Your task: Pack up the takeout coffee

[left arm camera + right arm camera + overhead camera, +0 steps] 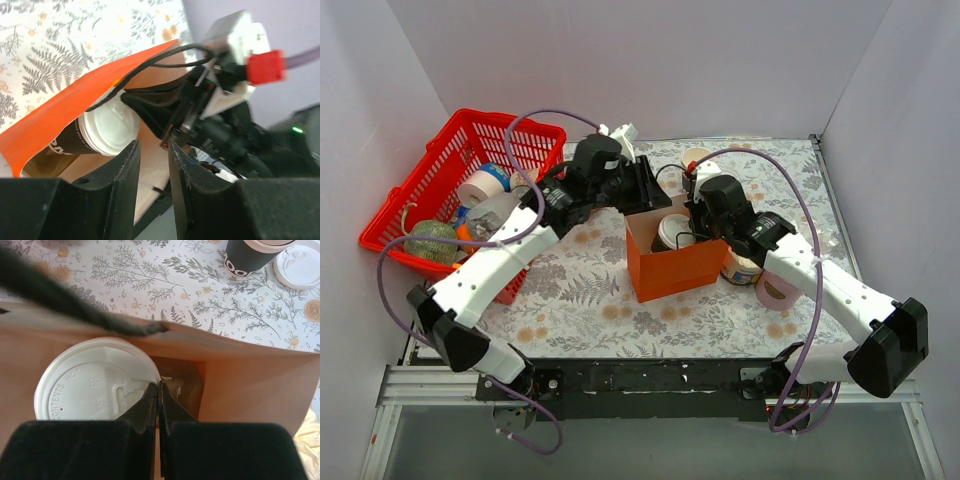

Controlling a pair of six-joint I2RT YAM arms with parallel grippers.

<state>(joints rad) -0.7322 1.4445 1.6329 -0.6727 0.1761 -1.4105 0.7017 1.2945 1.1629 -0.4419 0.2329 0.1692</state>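
The takeout coffee (674,232) stands inside an orange paper bag (675,272) at the middle of the table. Its white lid (95,385) fills the left of the bag in the right wrist view, and its dark body shows under the bag's rim (55,120) in the left wrist view. My right gripper (159,385) reaches down into the bag, shut, with its tips against the lid's rim. My left gripper (154,146) hovers at the bag's far rim, slightly open, with nothing between its fingers.
A red basket (455,130) with a melon and other items stands at the left. A lidless cup (247,260) and a loose white lid (300,265) lie behind the bag. A pink roll (778,290) and another cup (740,268) sit under my right arm.
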